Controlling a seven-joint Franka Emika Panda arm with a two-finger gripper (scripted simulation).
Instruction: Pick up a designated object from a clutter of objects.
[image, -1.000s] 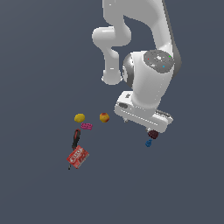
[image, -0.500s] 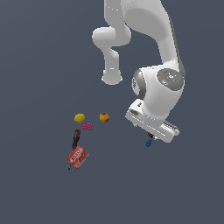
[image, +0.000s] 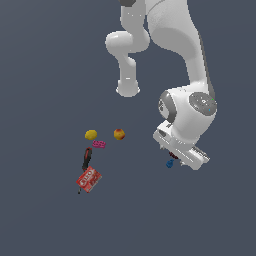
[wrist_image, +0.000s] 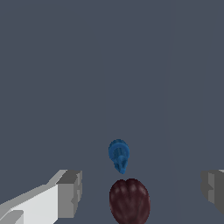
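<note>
Maroon and lobed, the ball (wrist_image: 129, 201) sits nearest the wrist camera, between the two grey fingertips (wrist_image: 70, 193) of the tool (wrist_image: 142, 192). Those fingertips stand wide apart, one on each side, touching nothing and holding nothing. Just beyond the ball lies the tiny blue piece (wrist_image: 119, 155), slightly elongated, on the bare grey tabletop (wrist_image: 109, 65); it is close to the ball, and whether the two touch cannot be told.

In the exterior view the white arm (image: 187, 117) bends low over the tabletop, and its tool hides most of what is beneath it. The blue piece (image: 170, 163) shows just at the tool's lower edge, with a sliver of dark red beside it.

Well apart, toward the exterior view's left, the other items are grouped. A yellow-red ball (image: 119, 134) is nearest the arm, then a pink flat piece (image: 99, 144) and a yellow ball (image: 91, 134). A black-red tool-shaped object (image: 87, 158) lies below them, beside a red printed box (image: 88, 180).
</note>
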